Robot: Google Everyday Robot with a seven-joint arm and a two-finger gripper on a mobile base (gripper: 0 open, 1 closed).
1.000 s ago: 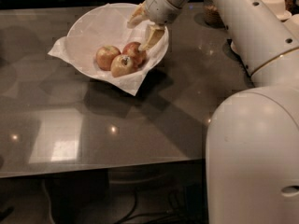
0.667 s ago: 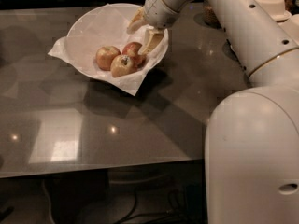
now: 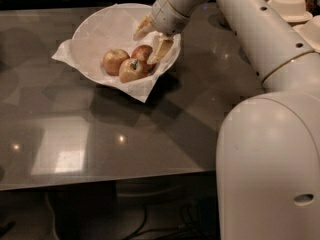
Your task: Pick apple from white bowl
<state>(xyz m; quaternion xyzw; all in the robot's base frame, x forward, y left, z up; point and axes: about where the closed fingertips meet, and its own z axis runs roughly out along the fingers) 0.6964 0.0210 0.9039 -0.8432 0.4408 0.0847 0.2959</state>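
Apple (image 3: pixel 141 52), reddest one, at the tips of the gripper's (image 3: pixel 143 49) spread-open fingers, yellower apple (image 3: pixel 132 70) and blushed apple (image 3: pixel 114 61) just beside, white bowl (image 3: pixel 92 26) beneath.

No writing can be read, not even on the jaws at the white bowl (image 3: pixel 82 30).

Setting: kitchen/dining-type area, exact type n/a. Evidence: glossy grey desk (image 3: pixel 100 134); white bowl (image 3: pixel 76 36) w/ paper liner (image 3: pixel 142 89), 3 apples (image 3: pixel 140 52); stacked white dishes (image 3: pixel 290 6) rear right; cables (image 3: pixel 145 220) on floor below. Jaws: spread, over bowl's right side.
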